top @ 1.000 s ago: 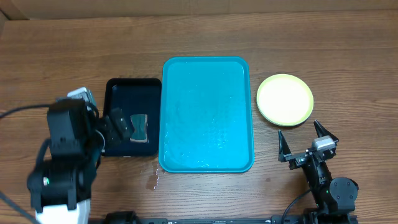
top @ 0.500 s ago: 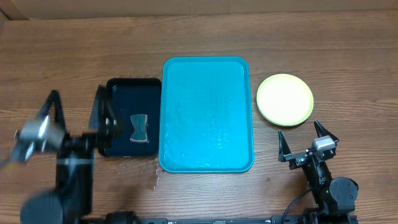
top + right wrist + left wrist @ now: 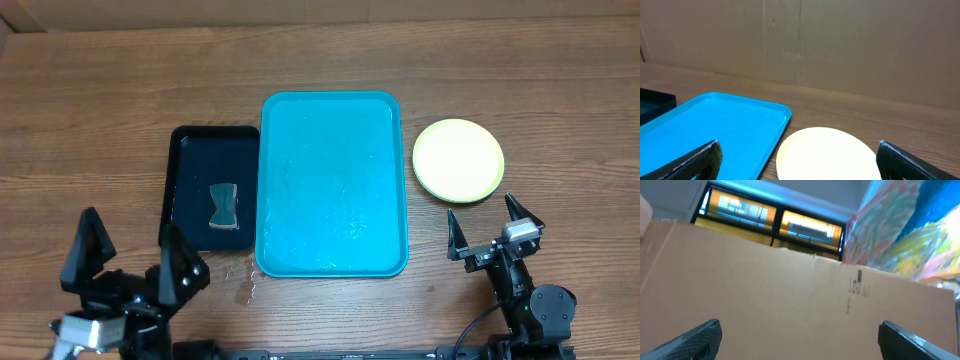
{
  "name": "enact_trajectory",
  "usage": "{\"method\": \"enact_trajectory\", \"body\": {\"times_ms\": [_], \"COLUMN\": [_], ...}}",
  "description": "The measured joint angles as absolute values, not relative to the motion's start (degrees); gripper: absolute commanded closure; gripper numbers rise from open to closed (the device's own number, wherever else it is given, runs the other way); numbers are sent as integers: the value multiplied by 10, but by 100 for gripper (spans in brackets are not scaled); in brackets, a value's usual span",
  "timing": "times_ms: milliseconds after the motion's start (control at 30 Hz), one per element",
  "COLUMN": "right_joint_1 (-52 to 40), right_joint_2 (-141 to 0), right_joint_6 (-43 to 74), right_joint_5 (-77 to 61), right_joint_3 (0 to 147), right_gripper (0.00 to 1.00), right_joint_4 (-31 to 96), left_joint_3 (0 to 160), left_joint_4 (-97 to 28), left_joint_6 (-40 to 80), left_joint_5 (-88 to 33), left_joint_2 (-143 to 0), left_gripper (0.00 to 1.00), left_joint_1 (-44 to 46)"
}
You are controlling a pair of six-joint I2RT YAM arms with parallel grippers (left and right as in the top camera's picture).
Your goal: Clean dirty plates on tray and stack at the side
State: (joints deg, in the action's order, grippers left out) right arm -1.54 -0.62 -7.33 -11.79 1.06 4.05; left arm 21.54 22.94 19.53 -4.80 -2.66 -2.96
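Clerk: Entry one, far left?

Keeper: One left gripper, at the front edge of the wooden table. Its two fingers are spread wide with nothing between them. Its wrist view tilts upward onto a brown cardboard wall with lit windows above, and the fingertips sit well apart in the bottom corners.

Clerk: Next along?

Keeper: One black tray, small and rectangular, its long side right up against the left rim of the larger tray; I cannot tell whether they touch. Inside it, towards the front, lies one grey-teal sponge, pinched at the waist and flat on the floor. Just in front of the tray's near right corner is a small wet patch on the wood.

Clerk: Centre?

Keeper: One turquoise tray, large, with rounded corners and a raised rim, lying lengthwise front to back. Faint pale streaks show on its floor.

Clerk: And the crockery?

Keeper: One plate, round, with a lime-green rim and a pale centre. It rests on the table right of the turquoise tray, near it but apart, level with its upper half. Whether others lie beneath it cannot be told from above.

Clerk: Last item?

Keeper: One right gripper, just in front of the plate and not touching it. Its fingers are splayed fully and hold nothing. Its wrist view looks between them at the plate and the tray's far right corner.
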Motion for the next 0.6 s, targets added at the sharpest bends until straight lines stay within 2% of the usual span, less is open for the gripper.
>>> {"method": "enact_trajectory", "body": {"times_ms": [133,600], "right_joint_1": [-15,-15], "right_joint_2": [-6,-6], "right_joint_6": [-73,-73], "right_joint_5": [-118,-118], "right_joint_3": [11,11], "right_gripper": [0,0], "right_joint_4": [41,40], "left_joint_3": [173,62], "left_joint_4": [267,270], "left_joint_6": [197,209], "left_joint_5": [-48,-50], "left_joint_2": [-10,-10], "left_gripper": [0,0], "left_joint_1": [-30,-30]}}
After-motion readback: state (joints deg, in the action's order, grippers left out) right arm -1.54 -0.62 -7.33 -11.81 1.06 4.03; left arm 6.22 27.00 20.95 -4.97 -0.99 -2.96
